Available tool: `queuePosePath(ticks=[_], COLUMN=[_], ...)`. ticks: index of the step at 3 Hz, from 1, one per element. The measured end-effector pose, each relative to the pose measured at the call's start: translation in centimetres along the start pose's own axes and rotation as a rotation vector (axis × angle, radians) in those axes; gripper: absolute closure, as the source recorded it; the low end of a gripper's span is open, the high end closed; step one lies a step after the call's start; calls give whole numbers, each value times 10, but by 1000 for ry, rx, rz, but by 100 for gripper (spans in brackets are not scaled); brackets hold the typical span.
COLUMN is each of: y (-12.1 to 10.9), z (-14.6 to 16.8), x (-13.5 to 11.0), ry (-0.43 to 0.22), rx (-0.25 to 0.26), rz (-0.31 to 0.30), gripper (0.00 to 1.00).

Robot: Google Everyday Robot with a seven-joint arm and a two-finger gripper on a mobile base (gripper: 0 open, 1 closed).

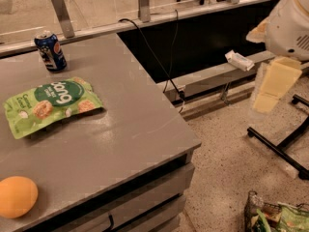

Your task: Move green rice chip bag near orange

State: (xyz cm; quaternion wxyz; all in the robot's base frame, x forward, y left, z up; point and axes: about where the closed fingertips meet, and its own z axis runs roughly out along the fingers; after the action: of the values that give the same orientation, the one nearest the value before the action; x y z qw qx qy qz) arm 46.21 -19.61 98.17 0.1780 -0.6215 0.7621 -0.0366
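Note:
The green rice chip bag [50,104] lies flat on the grey table [130,129], left of middle. The orange [17,196] sits at the table's front left corner, apart from the bag and nearer to me. My gripper [272,85] hangs off the table at the far right, above the floor, well away from both the bag and the orange. It holds nothing that I can see.
A blue soda can [50,50] stands upright behind the bag near the table's back edge. A black cable [161,64] runs down the table's right side. A black stand leg [277,146] and a basket of snack bags [277,219] are on the floor at right.

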Motion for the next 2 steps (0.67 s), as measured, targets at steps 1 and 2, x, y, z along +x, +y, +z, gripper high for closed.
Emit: queuePosePath(ticks=[1,2], y=[-42,-82], z=[25,45], x=[-58,-142], ry=[-54,-142], rx=[-8,-15], rz=[-107,-230], gripper=[0,0])
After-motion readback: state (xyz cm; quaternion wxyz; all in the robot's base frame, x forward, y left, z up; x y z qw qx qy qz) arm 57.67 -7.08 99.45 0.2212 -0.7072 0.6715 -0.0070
